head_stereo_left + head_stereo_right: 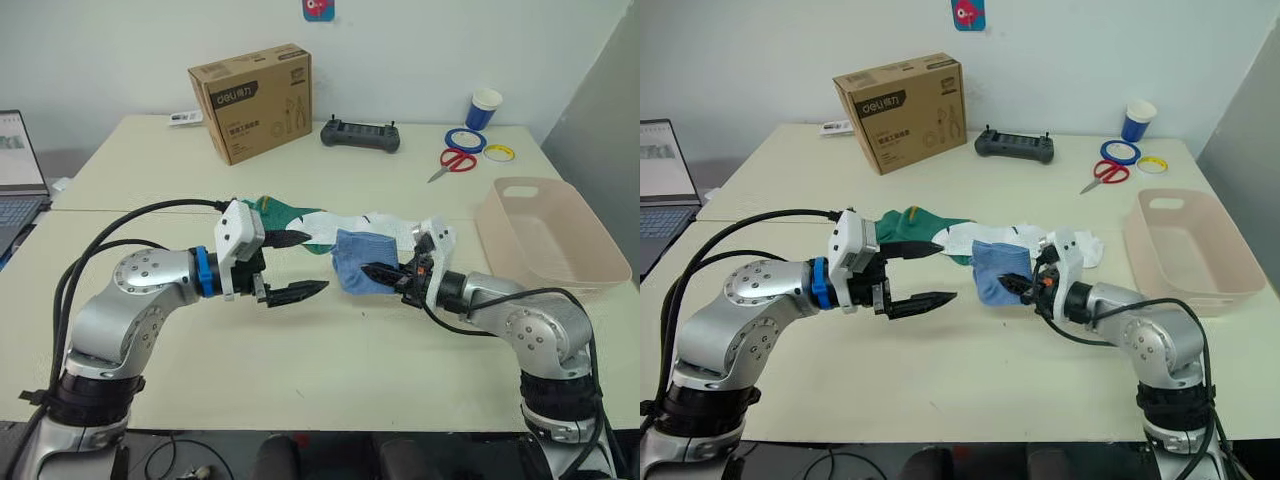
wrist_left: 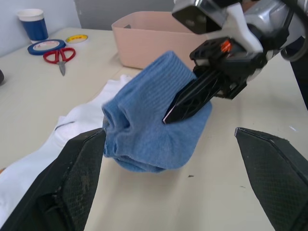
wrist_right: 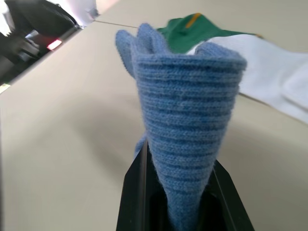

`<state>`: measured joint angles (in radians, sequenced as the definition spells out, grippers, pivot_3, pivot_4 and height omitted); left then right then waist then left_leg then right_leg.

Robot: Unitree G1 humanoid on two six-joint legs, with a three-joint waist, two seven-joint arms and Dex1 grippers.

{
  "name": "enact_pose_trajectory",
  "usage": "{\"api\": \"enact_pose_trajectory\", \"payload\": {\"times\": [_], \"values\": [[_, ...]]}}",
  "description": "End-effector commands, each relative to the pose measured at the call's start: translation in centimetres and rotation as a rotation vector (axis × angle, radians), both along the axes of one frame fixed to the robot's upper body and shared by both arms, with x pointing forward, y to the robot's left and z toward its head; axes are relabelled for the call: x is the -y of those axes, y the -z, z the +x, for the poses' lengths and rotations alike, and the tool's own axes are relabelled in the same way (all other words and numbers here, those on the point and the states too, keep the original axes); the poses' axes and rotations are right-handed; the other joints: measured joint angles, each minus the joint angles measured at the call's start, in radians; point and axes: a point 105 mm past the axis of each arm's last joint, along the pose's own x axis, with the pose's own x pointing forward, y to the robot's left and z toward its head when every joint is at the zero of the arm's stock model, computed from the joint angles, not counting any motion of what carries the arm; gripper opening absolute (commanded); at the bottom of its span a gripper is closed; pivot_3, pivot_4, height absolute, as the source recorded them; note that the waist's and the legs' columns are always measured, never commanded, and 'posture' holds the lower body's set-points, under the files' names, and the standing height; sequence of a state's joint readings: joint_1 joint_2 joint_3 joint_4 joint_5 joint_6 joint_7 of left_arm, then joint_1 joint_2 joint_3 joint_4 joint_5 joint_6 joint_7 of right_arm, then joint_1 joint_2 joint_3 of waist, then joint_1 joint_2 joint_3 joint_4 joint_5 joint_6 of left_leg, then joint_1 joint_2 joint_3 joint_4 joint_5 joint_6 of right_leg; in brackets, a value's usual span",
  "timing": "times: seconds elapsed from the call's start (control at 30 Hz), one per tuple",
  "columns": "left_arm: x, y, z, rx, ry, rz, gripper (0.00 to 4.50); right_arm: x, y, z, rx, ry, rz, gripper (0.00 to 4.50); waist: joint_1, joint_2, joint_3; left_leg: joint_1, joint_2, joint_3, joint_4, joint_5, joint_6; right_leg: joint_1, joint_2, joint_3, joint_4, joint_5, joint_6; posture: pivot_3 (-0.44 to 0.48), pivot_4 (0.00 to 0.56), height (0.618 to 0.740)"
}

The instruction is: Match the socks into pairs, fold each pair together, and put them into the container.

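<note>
A folded light blue sock bundle (image 1: 360, 260) is held up above mid-table, pinched between the fingers of my right gripper (image 1: 383, 273), which is shut on it; the wrist view shows the blue fabric (image 3: 187, 125) squeezed between the two black fingers. My left gripper (image 1: 303, 264) hovers open just to the bundle's left, holding nothing. Behind the bundle lie white socks (image 1: 390, 228) and a dark green sock (image 1: 290, 215) with yellow marks. The pale pink container (image 1: 548, 232) stands behind my right arm.
A brown cardboard box (image 1: 252, 100) and a black controller (image 1: 360, 134) stand at the back. Red scissors (image 1: 455, 161), tape rolls (image 1: 465, 138) and a blue cup (image 1: 484, 108) lie behind the container. A laptop (image 1: 18, 170) sits at the far left.
</note>
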<state>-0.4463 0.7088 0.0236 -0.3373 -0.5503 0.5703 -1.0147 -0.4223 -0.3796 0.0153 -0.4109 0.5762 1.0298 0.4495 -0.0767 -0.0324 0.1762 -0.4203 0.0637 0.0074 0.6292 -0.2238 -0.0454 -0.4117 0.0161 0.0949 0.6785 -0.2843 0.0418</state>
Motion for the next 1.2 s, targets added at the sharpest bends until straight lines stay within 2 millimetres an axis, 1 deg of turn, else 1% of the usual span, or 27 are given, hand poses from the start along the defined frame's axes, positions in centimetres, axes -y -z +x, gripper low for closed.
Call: {"api": "enact_pose_trajectory", "payload": {"times": [0.03,0.07,0.13,0.17,0.2,0.23,0.3,0.4,0.43,0.47,0.53,0.6,0.73,0.8,0.9,1.0,1.1,1.2], "values": [[0.8,-0.9,0.5,0.04,0.01,-0.016,4.46,1.2,-2.9,0.7,0.185,0.068,-0.018,0.0,0.001,0.0,0.0,0.0,0.0,0.0,0.0,0.0,0.0,0.0,0.0,0.0,0.0,0.0,0.0,0.0,0.15,0.74],[1.2,-1.6,1.2,0.067,-0.007,-0.038,4.46,2.3,-4.3,1.2,0.251,0.107,-0.036,0.0,0.002,0.0,0.0,0.0,0.0,0.0,0.0,0.0,0.0,0.0,0.0,0.0,0.0,0.0,0.0,0.0,0.15,0.74],[2.0,-2.5,1.9,0.099,-0.016,-0.069,4.46,4.0,-6.3,1.8,0.337,0.157,-0.069,0.0,0.006,-0.001,0.001,0.0,0.0,0.0,0.001,0.0,0.0,0.0,0.0,0.0,0.001,0.0,0.0,0.0,0.15,0.74],[2.3,-2.8,2.0,0.106,-0.013,-0.077,4.46,4.5,-6.8,2.0,0.358,0.169,-0.082,0.0,0.009,0.0,0.001,0.0,0.0,0.0,0.001,0.0,0.0,0.0,0.0,0.0,0.001,0.001,0.0,0.0,0.15,0.74],[2.8,-3.3,2.1,0.111,-0.006,-0.099,4.46,5.5,-7.7,2.3,0.389,0.198,-0.102,0.0,0.012,0.0,0.001,0.001,0.0,0.0,0.001,0.0,0.0,0.0,0.0,0.0,0.001,0.001,0.0,0.0,0.15,0.74],[3.5,-4.0,2.2,0.118,0.006,-0.123,4.46,6.9,-8.9,2.8,0.434,0.238,-0.138,0.0,0.014,-0.001,0.001,0.001,0.0,0.0,0.001,0.0,0.0,0.001,0.0,0.0,0.001,0.001,0.0,0.0,0.15,0.74],[4.7,-5.0,2.4,0.129,0.025,-0.157,4.46,8.9,-10.6,3.3,0.499,0.284,-0.196,0.0,0.021,-0.001,0.001,0.001,-0.001,0.001,0.001,0.0,0.0,0.001,0.0,0.001,0.0,0.001,0.0,0.0,0.15,0.74],[7.0,-7.3,2.3,0.156,0.074,-0.208,4.46,12.4,-13.4,4.2,0.607,0.356,-0.345,0.0,0.026,-0.001,0.002,0.0,0.0,0.001,0.001,0.0,0.0,0.001,0.0,0.0,0.0,0.0,0.0,0.0,0.15,0.74],[7.5,-7.9,2.4,0.163,0.082,-0.21,4.46,13.4,-13.9,4.5,0.629,0.381,-0.401,0.0,0.027,-0.001,0.002,0.0,-0.001,0.001,0.001,0.0,0.0,0.001,0.0,0.001,-0.001,0.001,0.0,0.0,0.15,0.74],[7.7,-8.1,2.4,0.166,0.084,-0.208,4.46,14.0,-14.1,4.7,0.64,0.393,-0.436,0.0,0.028,-0.001,0.002,0.0,-0.001,0.001,0.001,0.0,0.0,0.001,0.0,0.001,-0.001,0.0,0.0,0.0,0.15,0.74],[8.3,-8.8,2.4,0.172,0.092,-0.196,4.46,15.8,-14.5,5.3,0.684,0.429,-0.582,0.0,0.027,-0.001,0.002,0.001,-0.001,0.002,0.001,0.0,0.0,0.002,0.0,0.001,-0.002,0.001,0.0,0.0,0.15,0.74],[8.9,-9.3,2.4,0.183,0.1,-0.183,4.46,17.1,-14.5,5.8,0.704,0.439,-0.696,0.0,0.022,-0.001,0.002,0.001,-0.001,0.002,0.0,0.0,0.0,0.002,0.0,0.002,-0.002,0.001,0.0,0.0,0.15,0.74],[10.2,-10.2,1.3,0.207,0.169,-0.172,4.46,19.8,-12.4,7.1,0.623,0.404,-0.871,0.0,0.02,-0.001,0.002,0.002,-0.001,0.002,0.001,0.0,0.0,0.002,0.0,0.002,-0.001,0.001,0.0,0.0,0.15,0.74],[10.6,-10.2,1.2,0.205,0.177,-0.171,4.46,20.6,-11.6,7.5,0.593,0.389,-0.912,0.0,0.02,0.0,0.002,0.002,-0.001,0.003,0.001,0.0,0.0,0.002,0.0,0.003,-0.001,0.001,0.0,0.0,0.15,0.74],[10.8,-10.2,1.2,0.191,0.171,-0.177,4.46,22.0,-10.4,7.8,0.562,0.342,-1.046,0.0,0.021,0.002,0.004,0.002,-0.001,0.004,0.001,0.0,0.0,0.002,0.0,0.003,0.0,0.002,-0.002,0.0,0.15,0.74],[10.9,-9.5,1.1,0.194,0.173,-0.15,4.46,23.4,-9.3,7.8,0.535,0.283,-1.203,0.0,0.021,0.003,0.004,0.003,-0.001,0.004,0.001,0.0,0.0,0.002,0.0,0.003,0.0,0.003,-0.003,0.0,0.15,0.74],[10.8,-8.7,1.0,0.183,0.169,-0.14,4.46,24.2,-8.9,7.7,0.498,0.279,-1.21,0.0,0.02,0.003,0.004,0.003,-0.001,0.005,0.001,0.001,-0.001,0.002,-0.001,0.004,0.0,0.003,-0.003,0.0,0.15,0.74],[10.9,-8.5,0.6,0.176,0.178,-0.137,4.46,25.2,-8.7,7.6,0.467,0.287,-1.232,0.0,0.02,0.003,0.004,0.003,-0.001,0.005,0.001,0.001,-0.002,0.002,0.0,0.004,0.001,0.003,-0.004,0.0,0.15,0.74]]}}
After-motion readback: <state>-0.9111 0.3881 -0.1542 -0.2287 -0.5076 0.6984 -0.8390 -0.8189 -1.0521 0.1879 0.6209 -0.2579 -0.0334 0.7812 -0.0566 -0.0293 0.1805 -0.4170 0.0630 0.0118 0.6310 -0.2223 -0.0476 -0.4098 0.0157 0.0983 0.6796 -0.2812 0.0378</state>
